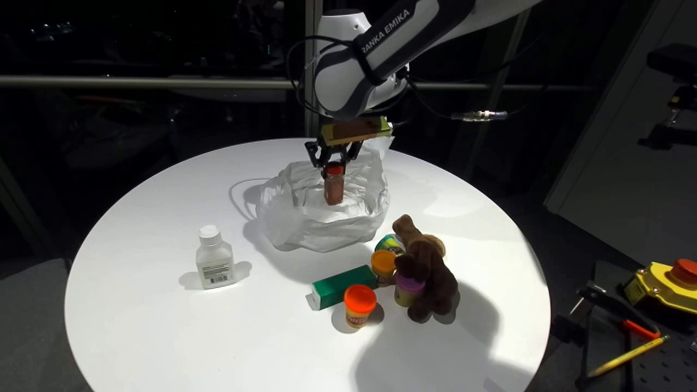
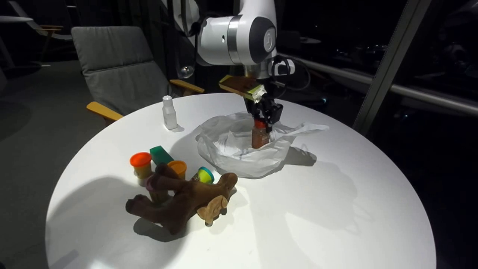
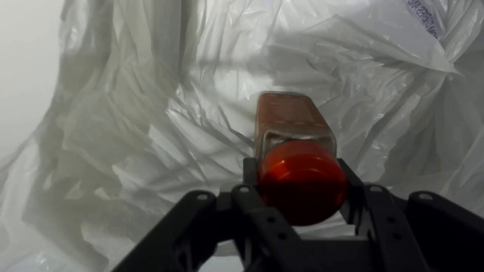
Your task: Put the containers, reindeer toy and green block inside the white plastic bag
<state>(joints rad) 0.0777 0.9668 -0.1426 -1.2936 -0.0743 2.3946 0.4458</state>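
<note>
My gripper (image 1: 334,171) is shut on the red cap of a brown jar (image 1: 334,194). The jar is upright inside the opening of the white plastic bag (image 1: 326,234). In the wrist view the fingers touch both sides of the cap, with bag folds below. The reindeer toy (image 2: 186,198) leans over small tubs on the table. A tub with a red-orange lid (image 1: 359,305) stands in front of the green block (image 1: 348,284). Tubs with an orange lid (image 1: 383,261) and a purple lid (image 1: 408,288) stand by the toy. A teal-lidded tub (image 2: 204,175) is tipped over.
A white bottle (image 1: 215,264) stands apart from the bag on the round white table (image 1: 163,337). A grey chair (image 2: 115,63) is beyond the table edge. A yellow and red stop button (image 1: 667,286) is off the table.
</note>
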